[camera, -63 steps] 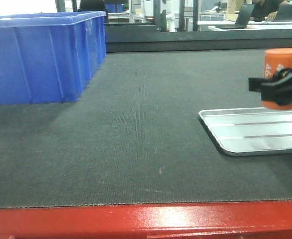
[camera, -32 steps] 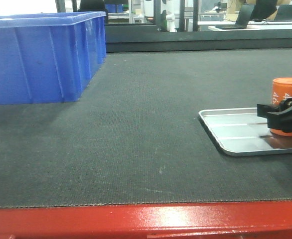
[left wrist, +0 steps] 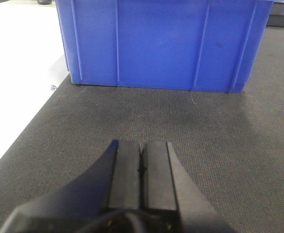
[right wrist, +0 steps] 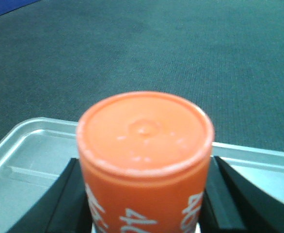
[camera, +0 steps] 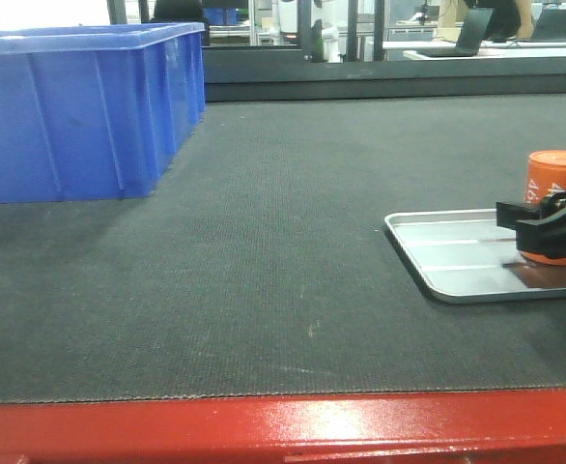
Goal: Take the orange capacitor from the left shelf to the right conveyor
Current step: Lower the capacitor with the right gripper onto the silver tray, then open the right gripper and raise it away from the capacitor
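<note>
1. A ribbed blue plastic bin (camera: 85,111) stands far left of the right gripper (camera: 551,224), on the right conveyor (camera: 264,251), a black textured rubber belt with a glossy red front edge.
2. The left gripper (left wrist: 141,167) has its flat black pads pressed together, empty, facing the bin.
3. The shallow silver tray (camera: 457,256) lies under the right gripper.
4. The orange capacitor (right wrist: 144,160), a smooth cylinder, stands upright in the tray; the black jaws flank it, apparently clamped.
</note>
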`<move>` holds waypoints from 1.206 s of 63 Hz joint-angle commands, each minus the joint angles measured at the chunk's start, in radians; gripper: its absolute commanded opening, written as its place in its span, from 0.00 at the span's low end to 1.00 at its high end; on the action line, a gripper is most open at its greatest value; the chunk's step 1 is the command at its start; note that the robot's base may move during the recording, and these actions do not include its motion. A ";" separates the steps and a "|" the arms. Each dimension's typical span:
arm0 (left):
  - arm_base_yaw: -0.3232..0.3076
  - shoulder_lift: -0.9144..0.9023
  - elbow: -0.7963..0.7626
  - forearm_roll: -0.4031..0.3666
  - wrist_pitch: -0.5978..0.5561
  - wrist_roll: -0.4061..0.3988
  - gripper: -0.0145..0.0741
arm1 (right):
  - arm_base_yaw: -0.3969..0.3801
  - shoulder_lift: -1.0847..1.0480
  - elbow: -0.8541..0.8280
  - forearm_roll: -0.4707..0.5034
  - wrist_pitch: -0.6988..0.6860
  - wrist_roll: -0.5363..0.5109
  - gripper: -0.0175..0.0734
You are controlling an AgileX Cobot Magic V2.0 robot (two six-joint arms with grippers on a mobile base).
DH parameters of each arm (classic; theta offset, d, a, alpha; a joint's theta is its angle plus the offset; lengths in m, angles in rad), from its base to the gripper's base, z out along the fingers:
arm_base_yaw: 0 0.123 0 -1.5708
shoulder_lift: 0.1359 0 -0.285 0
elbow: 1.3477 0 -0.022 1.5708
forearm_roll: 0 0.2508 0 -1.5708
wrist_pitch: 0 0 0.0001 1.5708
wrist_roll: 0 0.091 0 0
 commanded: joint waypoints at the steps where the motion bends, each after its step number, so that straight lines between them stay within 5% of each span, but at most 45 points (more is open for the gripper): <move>1: -0.007 0.016 -0.005 -0.003 -0.087 -0.002 0.02 | -0.010 -0.022 -0.013 -0.011 -0.079 -0.009 0.56; 11: -0.007 0.016 -0.005 -0.003 -0.087 -0.002 0.02 | -0.010 -0.026 -0.013 -0.011 -0.078 -0.009 0.90; 26: -0.007 0.016 -0.005 -0.003 -0.087 -0.002 0.02 | -0.010 -0.079 0.011 -0.011 -0.060 -0.009 0.89; 41: -0.007 0.016 -0.005 -0.003 -0.087 -0.002 0.02 | -0.010 -0.241 0.027 -0.012 0.112 0.017 0.89; 62: -0.007 0.016 -0.005 -0.003 -0.087 -0.002 0.02 | -0.010 -0.592 0.027 -0.114 0.345 0.280 0.87; 69: -0.007 0.016 -0.005 -0.003 -0.087 -0.002 0.02 | -0.010 -0.730 0.027 -0.137 0.497 0.354 0.77; 76: -0.007 0.016 -0.005 -0.003 -0.087 -0.002 0.02 | -0.006 -0.881 0.026 -0.152 0.675 0.366 0.56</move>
